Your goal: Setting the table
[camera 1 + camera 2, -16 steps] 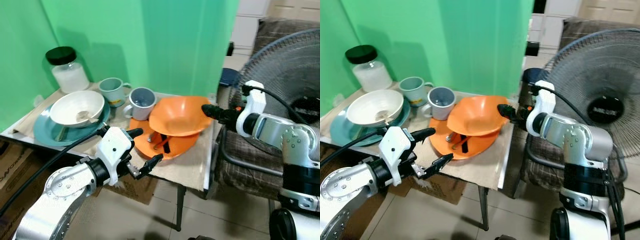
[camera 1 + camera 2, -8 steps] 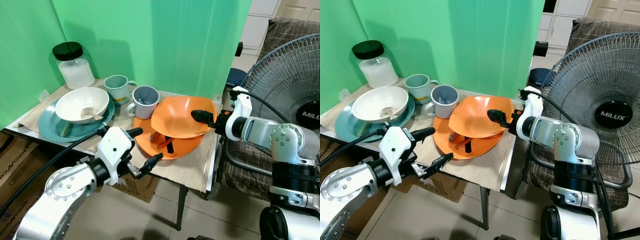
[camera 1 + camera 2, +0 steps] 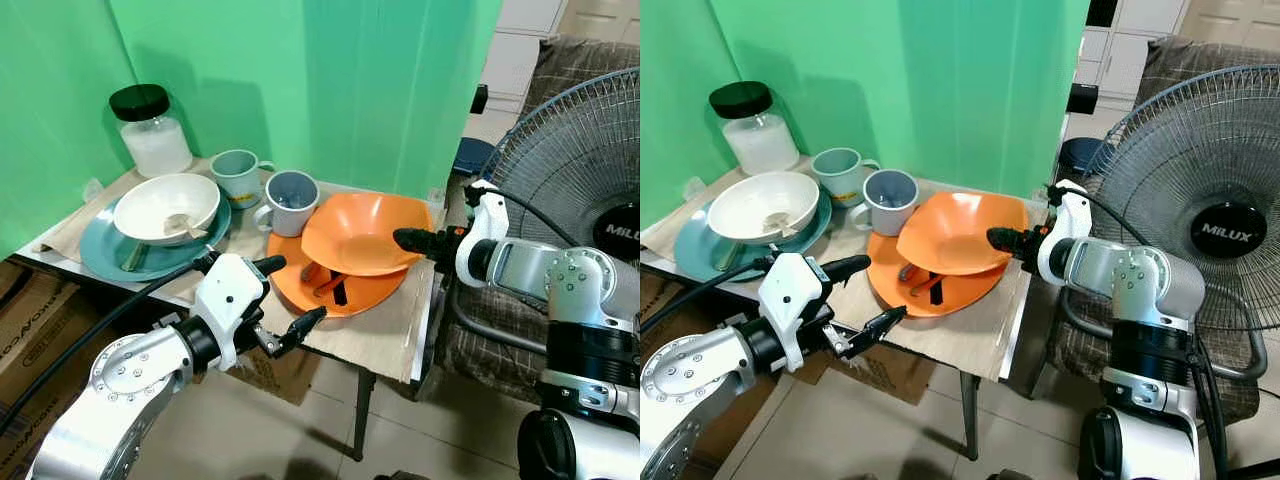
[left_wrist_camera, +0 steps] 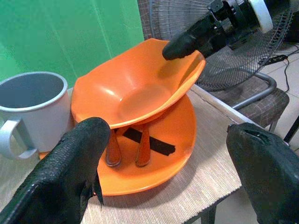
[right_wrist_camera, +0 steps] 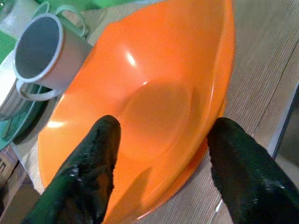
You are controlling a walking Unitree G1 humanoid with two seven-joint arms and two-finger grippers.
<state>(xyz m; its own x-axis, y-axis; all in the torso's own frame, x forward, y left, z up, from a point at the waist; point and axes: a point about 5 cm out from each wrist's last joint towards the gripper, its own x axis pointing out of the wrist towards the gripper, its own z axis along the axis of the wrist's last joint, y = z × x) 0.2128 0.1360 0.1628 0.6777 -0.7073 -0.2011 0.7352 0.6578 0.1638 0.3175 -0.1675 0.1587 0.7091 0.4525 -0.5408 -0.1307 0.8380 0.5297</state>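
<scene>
An orange bowl (image 3: 358, 232) rests tilted on an orange plate (image 3: 375, 290) at the table's right end, over two orange-handled spoons (image 4: 126, 148). My right gripper (image 3: 408, 238) is open at the bowl's right rim; in the right wrist view one finger (image 5: 93, 163) hangs over the bowl's inside and the other lies outside the rim. My left gripper (image 3: 298, 290) is open, low in front of the table's near edge and facing the plate, with nothing between its fingers. A grey mug (image 3: 290, 198) and a green mug (image 3: 238, 175) stand behind. A white bowl (image 3: 165, 205) sits on a teal plate (image 3: 110, 258).
A lidded glass jar (image 3: 150, 130) stands at the back left against the green backdrop. A large fan (image 3: 590, 170) and a checked seat (image 3: 490, 345) stand close to the table's right edge. A beige mat (image 3: 385, 335) covers the table; cardboard boxes (image 3: 30, 330) sit below.
The camera has shifted a little. My right gripper has come down a little at the bowl's right rim. The left gripper holds its place.
</scene>
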